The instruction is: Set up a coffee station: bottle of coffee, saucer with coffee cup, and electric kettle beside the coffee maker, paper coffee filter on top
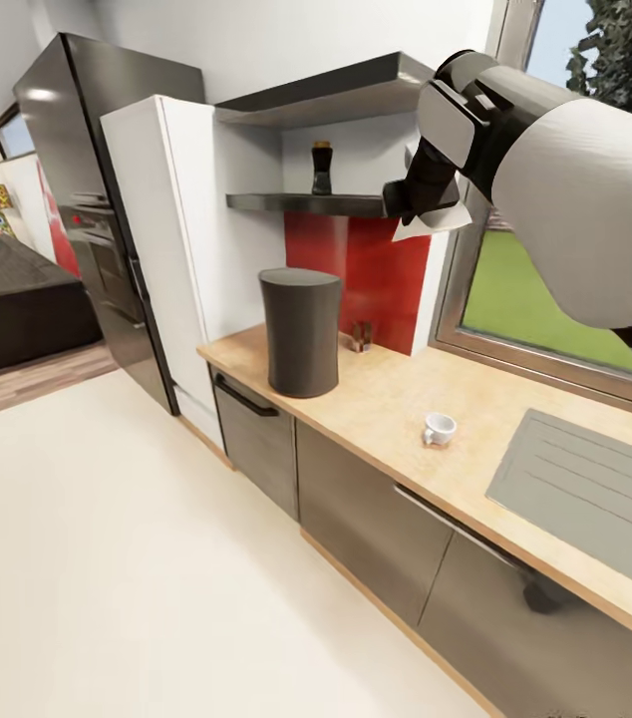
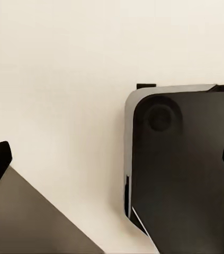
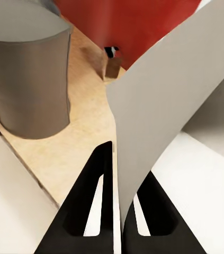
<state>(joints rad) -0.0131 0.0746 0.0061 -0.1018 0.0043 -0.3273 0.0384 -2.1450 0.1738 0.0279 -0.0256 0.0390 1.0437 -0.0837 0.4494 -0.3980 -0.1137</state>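
The right hand [image 1: 424,204] was clamped on the paper coffee filter [image 1: 434,221], held up near the end of the kitchen shelf [image 1: 306,202], where the bottle of coffee [image 1: 322,168] stood. The coffee maker [image 1: 301,331] stood on the worktop [image 1: 396,399] well below and toward the robot's left, so its flat top was probably the target. The left hand [image 2: 112,164] hung apart over the floor.

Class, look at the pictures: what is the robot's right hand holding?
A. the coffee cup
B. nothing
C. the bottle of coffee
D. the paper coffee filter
D: in the right wrist view the right hand has its fingers closed on the white paper coffee filter.
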